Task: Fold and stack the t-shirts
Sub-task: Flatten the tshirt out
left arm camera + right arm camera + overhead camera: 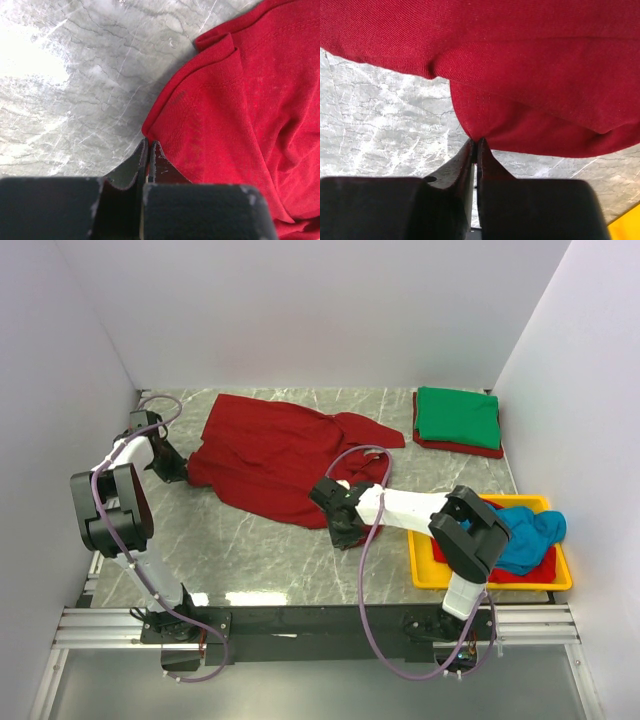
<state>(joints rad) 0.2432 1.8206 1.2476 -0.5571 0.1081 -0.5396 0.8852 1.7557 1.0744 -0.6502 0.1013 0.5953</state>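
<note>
One rumpled red t-shirt (270,455) on veined marble (250,545).

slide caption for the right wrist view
Right tool shut on an edge of the dark red cloth t-shirt, over grey marble table

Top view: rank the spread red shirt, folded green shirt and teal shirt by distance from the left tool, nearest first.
From the left tool:
1. spread red shirt: centre-left, its corner at the tool's tips.
2. folded green shirt: far right corner.
3. teal shirt: near right, in the yellow tray.
</note>
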